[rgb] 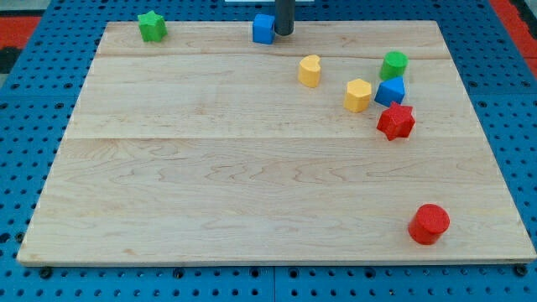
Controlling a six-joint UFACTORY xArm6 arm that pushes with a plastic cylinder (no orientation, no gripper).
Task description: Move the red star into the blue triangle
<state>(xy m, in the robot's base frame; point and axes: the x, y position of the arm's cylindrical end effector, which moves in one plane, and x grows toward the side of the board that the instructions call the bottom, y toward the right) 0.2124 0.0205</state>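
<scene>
Approach step, by the look of it: my tip (pixel 284 33) parked at the top centre of the tabletop (pixel 210 193), just right of the blue cube (pixel 263 28), well apart from the red star (pixel 396 122). Red star at right of centre, touching the blue triangle (pixel 390 91) above it. No gripper here, only a rod. Next: travel to below the star, then nudge upward.

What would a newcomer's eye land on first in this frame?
Probably the tight cluster at the view's right: the red star sits just below the blue triangle, with a green cylinder above and a yellow hexagon to the left. Next, my tip at the view's top edge, right beside a blue cube, far from that cluster.
</scene>
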